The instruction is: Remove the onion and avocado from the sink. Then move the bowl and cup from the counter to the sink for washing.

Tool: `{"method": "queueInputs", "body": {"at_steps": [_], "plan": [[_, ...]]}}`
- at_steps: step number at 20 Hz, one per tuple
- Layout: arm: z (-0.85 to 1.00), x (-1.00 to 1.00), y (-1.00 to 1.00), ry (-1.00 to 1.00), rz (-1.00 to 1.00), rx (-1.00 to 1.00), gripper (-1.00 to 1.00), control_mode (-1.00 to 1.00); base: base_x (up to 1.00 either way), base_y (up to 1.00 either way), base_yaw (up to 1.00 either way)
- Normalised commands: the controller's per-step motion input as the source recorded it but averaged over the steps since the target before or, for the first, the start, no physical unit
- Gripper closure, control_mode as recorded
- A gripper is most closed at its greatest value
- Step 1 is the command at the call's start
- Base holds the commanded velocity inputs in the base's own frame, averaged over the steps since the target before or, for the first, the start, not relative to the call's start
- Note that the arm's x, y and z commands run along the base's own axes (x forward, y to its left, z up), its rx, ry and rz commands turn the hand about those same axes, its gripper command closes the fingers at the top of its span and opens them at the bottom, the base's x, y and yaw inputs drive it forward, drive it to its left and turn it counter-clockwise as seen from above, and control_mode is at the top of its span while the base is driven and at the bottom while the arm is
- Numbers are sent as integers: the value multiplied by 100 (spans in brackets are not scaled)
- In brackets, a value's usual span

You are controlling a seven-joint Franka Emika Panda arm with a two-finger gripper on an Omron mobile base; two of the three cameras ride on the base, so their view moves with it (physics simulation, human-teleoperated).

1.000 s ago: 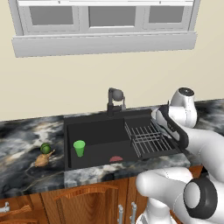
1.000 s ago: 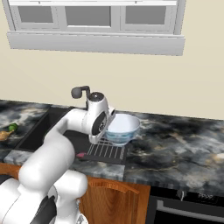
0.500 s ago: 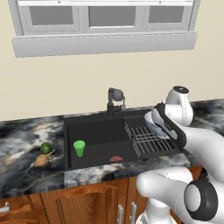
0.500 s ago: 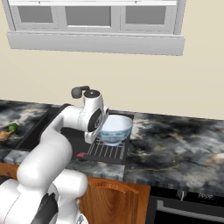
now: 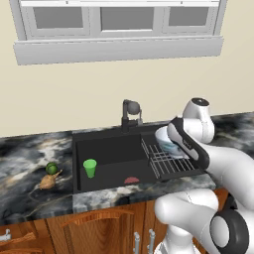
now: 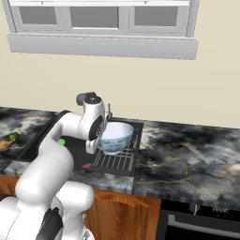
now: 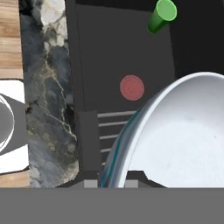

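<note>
Marbled black and white worktop (image 5: 25,163) runs under a big window, with brown cupboards below. From the left base view, the black sink (image 5: 106,149) sits in the middle with a dark tap (image 5: 130,113) behind it. The green cup (image 5: 90,167) stands upright inside the sink, on its left side. A small red round spot (image 5: 131,180) lies on the sink floor near the front. The onion (image 5: 46,181) and the dark green avocado (image 5: 51,168) lie on the worktop left of the sink, just beside each other. The bowl (image 5: 166,141) is up over the wire rack (image 5: 166,161), partly hidden by the white arm.

From the right base view, the bowl (image 6: 116,137) hangs above the rack (image 6: 115,161), tilted, next to the robot's hand.

From the hand view, the jaws (image 7: 111,183) are clamped on the rim of the bowl (image 7: 175,140). The cup (image 7: 162,16) is far off in the sink (image 7: 109,52).
</note>
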Motion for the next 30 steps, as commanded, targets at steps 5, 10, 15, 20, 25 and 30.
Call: {"method": "queueInputs", "body": {"at_steps": [5, 10, 15, 20, 25, 30], "plan": [[3, -6, 25, 0, 10, 0, 100, -100, 0, 0, 0], [6, -9, 19, 0, 8, 0, 100, -100, 0, 0, 0], [4, -8, 22, 0, 6, 1, 100, -100, 0, 0, 0], [5, -6, 23, 0, 6, 4, 100, -100, 0, 0, 0], [1, -1, 26, 1, 1, 6, 100, -100, 0, 0, 0], [0, 0, 24, 0, 0, 3, 100, -100, 0, 0, 0]]}}
